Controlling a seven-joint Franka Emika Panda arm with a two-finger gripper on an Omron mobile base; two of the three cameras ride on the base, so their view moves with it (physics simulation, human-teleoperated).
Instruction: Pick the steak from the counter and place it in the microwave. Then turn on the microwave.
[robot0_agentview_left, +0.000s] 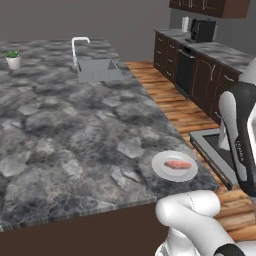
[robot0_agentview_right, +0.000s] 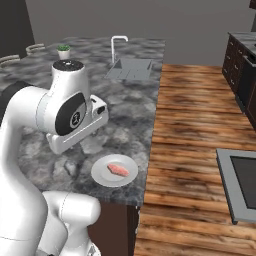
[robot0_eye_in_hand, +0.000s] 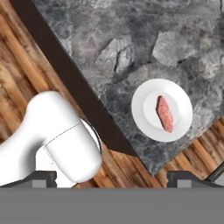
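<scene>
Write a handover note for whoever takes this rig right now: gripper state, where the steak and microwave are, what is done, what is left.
Gripper: open, empty, high above the counter's corner.
Steak: lies on the white plate near the corner of the counter, untouched.
Microwave: off to the robot's right across the wooden floor.
Done: nothing yet.
Left: descend, grasp the steak, carry it into the microwave, then switch it on.
</scene>
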